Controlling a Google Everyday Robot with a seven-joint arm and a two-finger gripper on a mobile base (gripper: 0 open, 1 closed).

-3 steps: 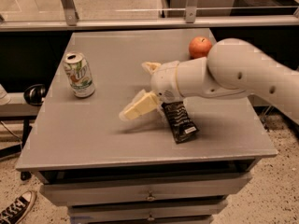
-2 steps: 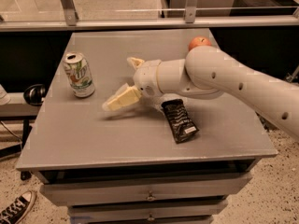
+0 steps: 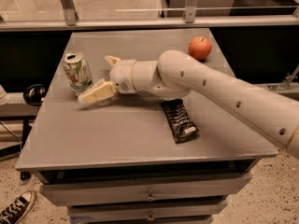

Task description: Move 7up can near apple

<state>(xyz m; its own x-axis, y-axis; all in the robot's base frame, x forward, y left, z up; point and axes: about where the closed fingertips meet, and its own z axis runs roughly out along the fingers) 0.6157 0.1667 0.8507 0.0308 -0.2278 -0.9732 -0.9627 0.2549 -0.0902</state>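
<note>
The 7up can (image 3: 77, 73), white and green with a silver top, stands upright on the left part of the grey table (image 3: 140, 143). The orange-red apple (image 3: 200, 48) sits at the table's far right, well apart from the can. My gripper (image 3: 96, 77) reaches in from the right and is right next to the can's right side. It is open: one cream finger (image 3: 96, 93) lies low near the can's base, the other (image 3: 112, 60) is farther back. Nothing is held.
A flat black snack wrapper (image 3: 179, 120) lies right of centre, under my arm (image 3: 224, 92). A metal rail (image 3: 149, 22) runs behind the table. Drawers (image 3: 149, 195) are below the front edge. A shoe (image 3: 16, 209) is on the floor at lower left.
My arm has swung left across the table, from above the wrapper to right beside the can. The can, apple and wrapper have not moved.
</note>
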